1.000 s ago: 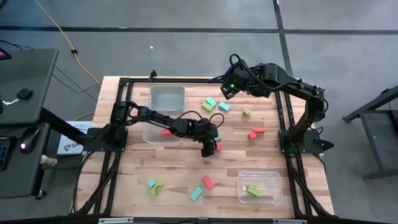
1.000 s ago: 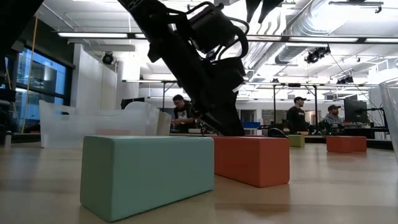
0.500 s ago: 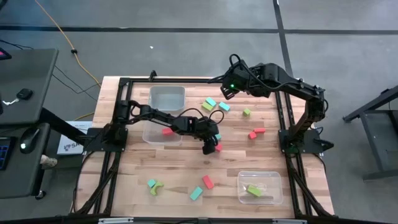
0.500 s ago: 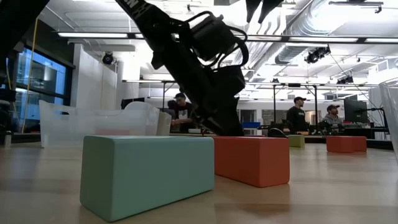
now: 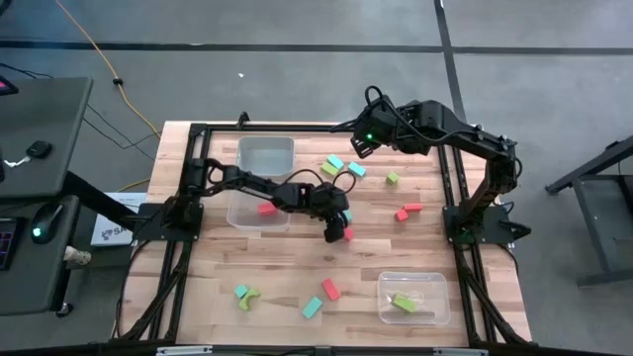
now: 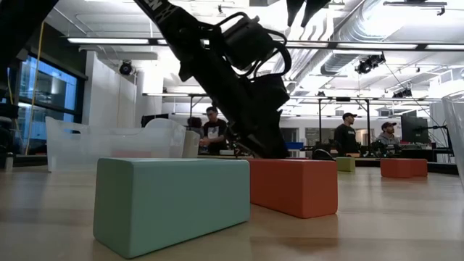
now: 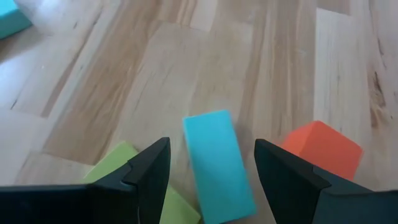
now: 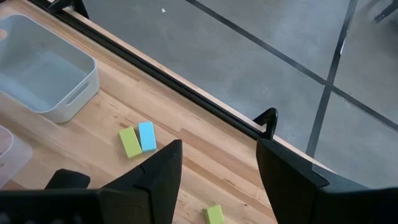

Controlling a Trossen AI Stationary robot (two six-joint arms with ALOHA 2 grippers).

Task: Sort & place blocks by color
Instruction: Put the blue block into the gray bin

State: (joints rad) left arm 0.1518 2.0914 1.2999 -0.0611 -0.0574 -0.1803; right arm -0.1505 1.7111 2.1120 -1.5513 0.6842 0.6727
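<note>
Left wrist view: left end effector (image 7: pixel 211 163) open, straddling cyan block (image 7: pixel 217 163).

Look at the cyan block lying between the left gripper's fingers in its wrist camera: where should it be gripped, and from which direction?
Grip the cyan block across its two long sides, coming straight down from above. It lies flat on the table with its length running between the open fingers of the left gripper. A green block crowds one long side, so that finger has little room; the red block stands clearer.
</note>
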